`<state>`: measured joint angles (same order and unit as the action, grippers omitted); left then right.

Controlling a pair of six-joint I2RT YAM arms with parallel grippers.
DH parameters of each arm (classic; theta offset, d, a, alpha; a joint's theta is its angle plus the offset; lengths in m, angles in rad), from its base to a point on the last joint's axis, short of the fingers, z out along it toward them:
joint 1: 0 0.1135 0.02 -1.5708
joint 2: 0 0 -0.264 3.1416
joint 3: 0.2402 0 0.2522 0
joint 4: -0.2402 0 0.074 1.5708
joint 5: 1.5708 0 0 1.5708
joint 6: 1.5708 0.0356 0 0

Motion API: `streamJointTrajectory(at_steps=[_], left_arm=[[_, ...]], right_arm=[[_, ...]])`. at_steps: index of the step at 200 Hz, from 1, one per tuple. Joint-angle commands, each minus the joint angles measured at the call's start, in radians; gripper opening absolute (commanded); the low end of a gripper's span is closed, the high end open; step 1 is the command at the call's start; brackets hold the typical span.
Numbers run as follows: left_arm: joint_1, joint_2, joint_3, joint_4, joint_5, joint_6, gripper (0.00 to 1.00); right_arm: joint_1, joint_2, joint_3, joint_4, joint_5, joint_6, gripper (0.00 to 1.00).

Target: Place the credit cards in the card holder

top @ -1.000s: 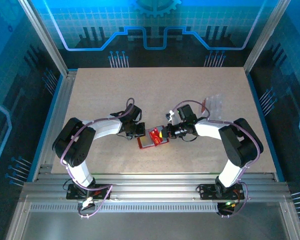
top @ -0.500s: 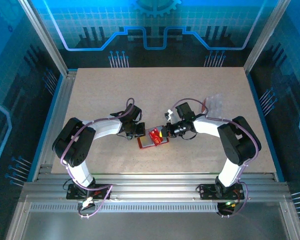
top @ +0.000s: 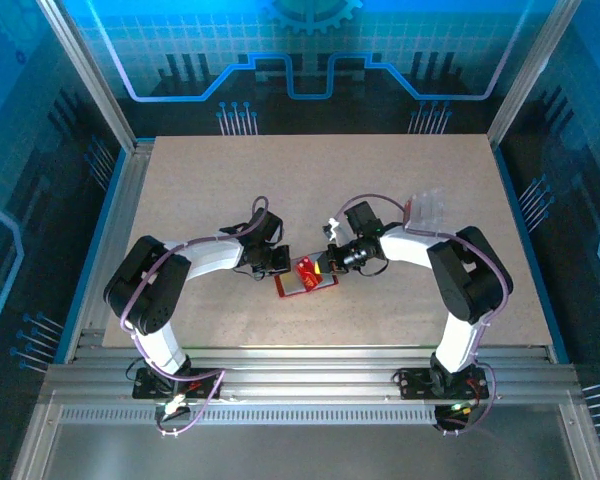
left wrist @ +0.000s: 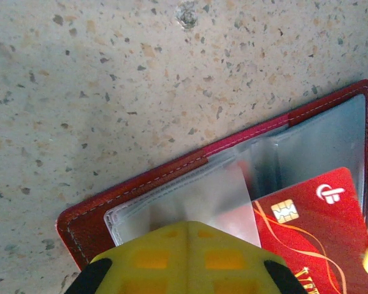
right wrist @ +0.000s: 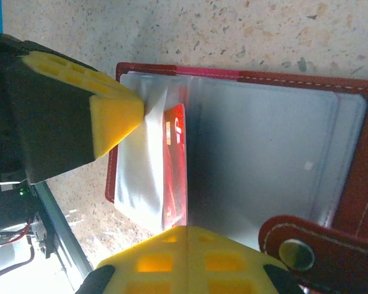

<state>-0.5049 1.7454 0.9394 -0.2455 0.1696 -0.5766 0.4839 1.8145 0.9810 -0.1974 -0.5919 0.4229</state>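
Lying open on the table (top: 380, 180) just toward 6 o'clock of its middle, the card holder (top: 302, 288) is showing its glossy pockets; the left gripper (top: 278, 268) is reaching in from 9 o'clock, its fingers pressed together and pinching a clear sleeve (left wrist: 196, 199); the right gripper (top: 327, 266) is coming in from 2 o'clock, its fingers closed on the red credit card (left wrist: 313, 233), which is sitting partly inside a pocket; a clear bag (top: 428, 208) is lying farther off at 2 o'clock.

The red card holder (left wrist: 172, 176), stitched pale, is showing a red card (left wrist: 313, 239) swirled with gold over a speckled beige table (left wrist: 110, 92).
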Motion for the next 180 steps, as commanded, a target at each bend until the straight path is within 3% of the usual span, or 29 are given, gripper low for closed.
streamJointTrajectory(at_steps=[1, 62, 180], left_arm=[[0.008, 0.006, -0.041, -0.077, -0.018, -0.002, 0.07], [0.009, 0.007, -0.042, -0.074, -0.014, -0.003, 0.07], [0.008, -0.007, -0.033, -0.077, 0.007, -0.007, 0.08]], right_arm=[[0.009, 0.025, 0.028, -0.05, -0.028, -0.026, 0.0], [0.011, 0.049, 0.047, -0.009, -0.018, 0.0, 0.0], [0.095, -0.002, -0.091, 0.26, 0.06, 0.188, 0.0]])
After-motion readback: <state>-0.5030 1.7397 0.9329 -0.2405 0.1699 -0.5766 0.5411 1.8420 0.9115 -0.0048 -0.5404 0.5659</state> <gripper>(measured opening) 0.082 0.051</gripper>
